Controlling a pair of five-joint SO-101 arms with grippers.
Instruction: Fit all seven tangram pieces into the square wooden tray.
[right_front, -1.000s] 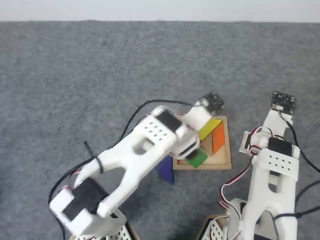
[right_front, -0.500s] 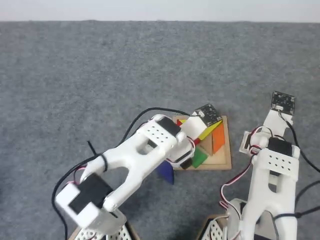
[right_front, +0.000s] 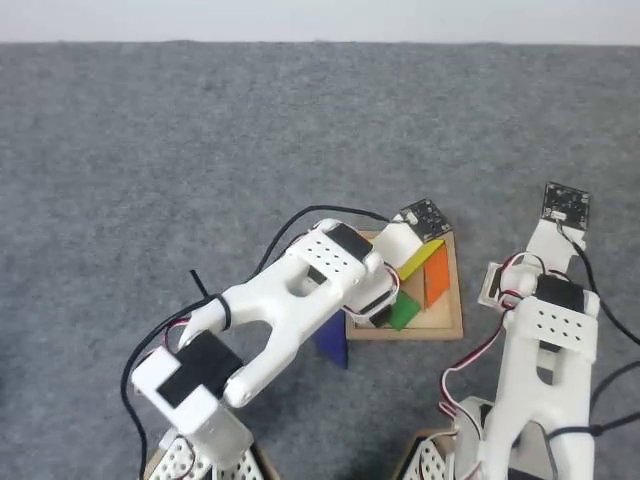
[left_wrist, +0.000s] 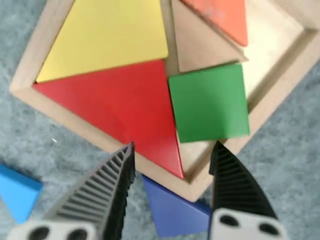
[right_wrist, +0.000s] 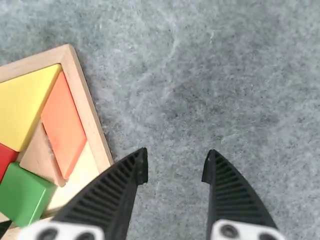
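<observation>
Here the left tool hangs open above the red triangle in the tray, the right tool open beside it.

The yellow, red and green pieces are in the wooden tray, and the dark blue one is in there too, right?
Not quite. The yellow triangle, red triangle and green square are in the wooden tray, but the dark blue piece is not: it lies outside on the grey carpet, by the tray's corner. The left wrist view shows it.
</observation>
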